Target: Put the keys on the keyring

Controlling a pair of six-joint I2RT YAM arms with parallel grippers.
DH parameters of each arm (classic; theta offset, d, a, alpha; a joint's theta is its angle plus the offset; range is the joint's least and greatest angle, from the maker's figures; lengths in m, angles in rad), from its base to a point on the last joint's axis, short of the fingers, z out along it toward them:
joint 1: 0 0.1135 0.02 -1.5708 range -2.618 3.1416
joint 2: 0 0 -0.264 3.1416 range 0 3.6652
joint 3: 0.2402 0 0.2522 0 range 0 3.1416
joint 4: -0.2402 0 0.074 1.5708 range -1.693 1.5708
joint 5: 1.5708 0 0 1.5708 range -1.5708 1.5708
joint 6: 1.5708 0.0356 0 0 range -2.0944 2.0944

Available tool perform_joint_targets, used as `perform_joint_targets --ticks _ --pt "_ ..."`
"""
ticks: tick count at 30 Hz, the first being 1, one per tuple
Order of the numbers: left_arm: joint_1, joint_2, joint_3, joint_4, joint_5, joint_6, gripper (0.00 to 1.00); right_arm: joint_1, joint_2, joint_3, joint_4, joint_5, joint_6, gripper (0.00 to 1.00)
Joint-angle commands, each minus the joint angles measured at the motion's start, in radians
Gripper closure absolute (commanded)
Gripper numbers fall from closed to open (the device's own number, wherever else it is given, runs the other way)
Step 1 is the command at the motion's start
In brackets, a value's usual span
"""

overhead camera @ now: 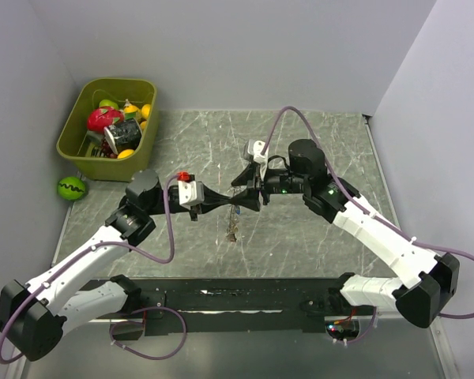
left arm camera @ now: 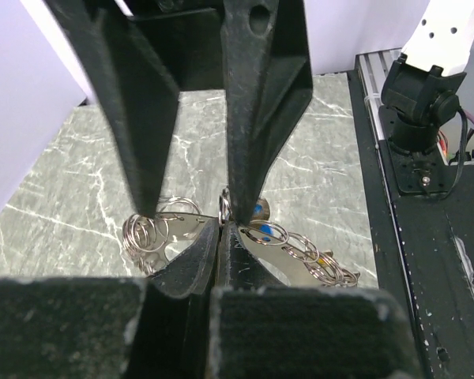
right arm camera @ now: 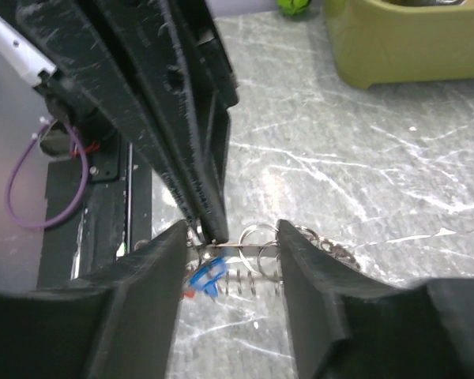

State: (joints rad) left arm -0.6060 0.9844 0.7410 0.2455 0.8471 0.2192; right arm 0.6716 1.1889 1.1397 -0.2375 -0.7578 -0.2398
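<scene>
The keyring (left arm camera: 300, 249) is a bunch of linked silver rings on a flat metal piece, with a blue tag (left arm camera: 260, 210) and a yellow tag (left arm camera: 325, 259) on the keys. My left gripper (left arm camera: 221, 223) is shut on a ring of it and holds it above the table. My right gripper (right arm camera: 231, 237) is open, with a finger on each side of the keyring (right arm camera: 257, 241), beside the left fingertips (right arm camera: 209, 221). The blue tag (right arm camera: 206, 272) hangs just below. In the top view both grippers meet at mid-table (overhead camera: 238, 197), and part of the keyring (overhead camera: 233, 229) hangs down beneath them.
An olive bin (overhead camera: 110, 126) of toy fruit stands at the back left, with a green ball (overhead camera: 71, 188) beside it. The marbled table top (overhead camera: 316, 237) lies beneath. A black rail (overhead camera: 237, 296) runs along the near edge by the arm bases.
</scene>
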Motion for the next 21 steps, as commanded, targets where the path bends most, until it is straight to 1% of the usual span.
perform_joint_targets --ticks 1,5,8,11,12,15,21 --pt "-0.008 -0.041 -0.014 0.142 0.026 -0.033 0.99 0.002 -0.055 -0.018 0.096 0.052 0.031 0.34" --pt "-0.008 -0.055 -0.048 0.199 -0.002 -0.058 0.99 -0.015 -0.135 -0.075 0.167 0.132 0.080 0.27" --pt "-0.008 -0.073 -0.078 0.260 -0.026 -0.083 0.99 -0.049 -0.205 -0.136 0.227 0.123 0.111 0.25" --pt "-0.008 -0.082 -0.100 0.314 -0.026 -0.103 0.99 -0.064 -0.245 -0.169 0.233 0.055 0.111 0.27" --pt "-0.008 -0.081 -0.103 0.328 -0.023 -0.107 0.99 -0.064 -0.249 -0.167 0.233 0.002 0.096 0.29" --pt "-0.008 -0.078 -0.112 0.359 0.006 -0.109 0.99 -0.066 -0.226 -0.146 0.195 -0.087 0.068 0.34" --pt "-0.008 -0.072 -0.111 0.387 0.038 -0.119 0.99 -0.064 -0.160 -0.109 0.161 -0.182 0.054 0.38"
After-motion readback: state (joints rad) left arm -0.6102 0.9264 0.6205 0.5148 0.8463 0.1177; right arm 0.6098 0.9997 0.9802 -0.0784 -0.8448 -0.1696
